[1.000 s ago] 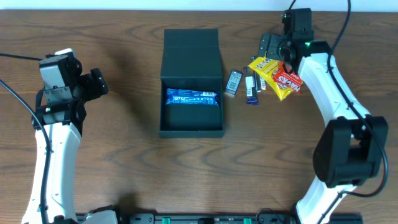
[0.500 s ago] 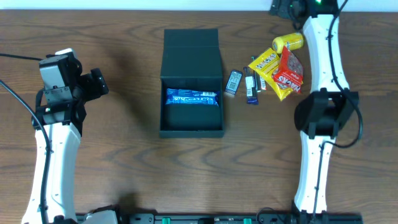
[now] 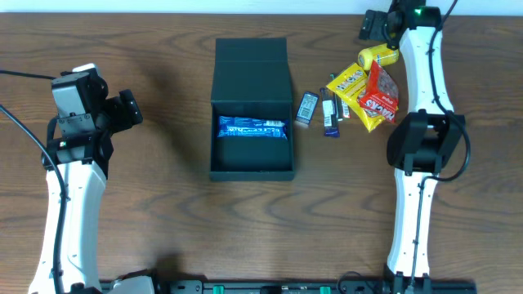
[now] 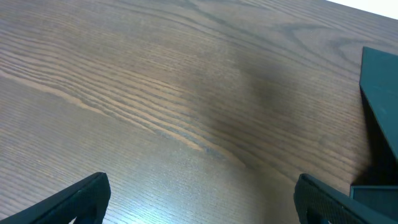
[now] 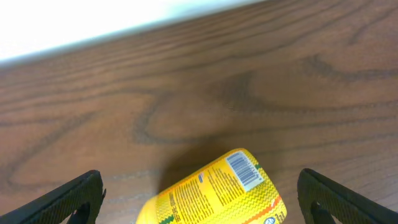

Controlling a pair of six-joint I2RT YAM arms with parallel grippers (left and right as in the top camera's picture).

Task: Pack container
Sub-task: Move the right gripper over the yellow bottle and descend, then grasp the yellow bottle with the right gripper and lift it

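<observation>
Shows the container [image 3: 252, 114], a matte black square box, standing open on the wooden table [image 3: 163, 204], with its hinged lid flap [image 3: 251, 59] laid back on the far side; holds one blue snack bar [image 3: 252, 127] lying crosswise inside, nearer the container's hinge end than its front wall. Places a small silver packet [image 3: 307, 107] just beside the container's right wall, not touching it; sets a dark packet [image 3: 329, 114] with a blue end next in line, a little further right of the container; piles a yellow candy packet [image 3: 350, 86] and a red packet [image 3: 380, 96] against one another beyond that, further still from the container; puts a yellow pouch [image 3: 378, 55] at the far end of that pile, level with the container's lid flap and well to its right. Hangs the right gripper [image 3: 372, 26] just past the yellow pouch, further from the container's front than any packet, jaws spread wide and gripping nothing; shows, in the right wrist view, the right fingertips [image 5: 68, 199] in the lower corners, with the pouch's barcoded end low between them and apart from both. Sets the left gripper [image 3: 131, 110] well to the left of the container, pointed toward it, jaws wide apart and empty; shows, in the left wrist view, bare wood grain between the left fingertips [image 4: 81, 199] and one dark corner of the container at the right edge.
</observation>
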